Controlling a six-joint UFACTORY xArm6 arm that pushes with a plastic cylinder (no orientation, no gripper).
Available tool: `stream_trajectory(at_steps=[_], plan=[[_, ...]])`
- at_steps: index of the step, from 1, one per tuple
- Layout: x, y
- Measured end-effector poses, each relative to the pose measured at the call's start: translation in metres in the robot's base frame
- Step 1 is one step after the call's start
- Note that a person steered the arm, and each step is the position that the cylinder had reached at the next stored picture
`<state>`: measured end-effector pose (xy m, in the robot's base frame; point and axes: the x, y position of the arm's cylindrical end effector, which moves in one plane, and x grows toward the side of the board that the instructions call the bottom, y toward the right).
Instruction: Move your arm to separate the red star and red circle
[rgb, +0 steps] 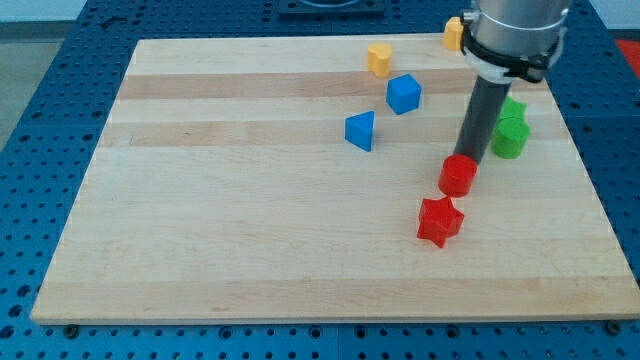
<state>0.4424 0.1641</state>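
Red circle (458, 176): right half of table (250, 240), touching my tip (470, 160) at its far side. Red star (439, 221): just nearer and slightly left, barely apart. No jaws on the rod; nothing held.

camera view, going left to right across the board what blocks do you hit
blue triangle → yellow block → blue cube → red star → red circle, with my tip touching its top-right edge → green blocks. The orange block by the arm's body overlaps this order, so it is left out.
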Motion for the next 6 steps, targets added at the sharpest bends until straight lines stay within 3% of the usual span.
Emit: stream_trajectory(at_steps=[2, 4, 6], plan=[[0.031, -0.007], [0.09, -0.003], [0.103, -0.084]])
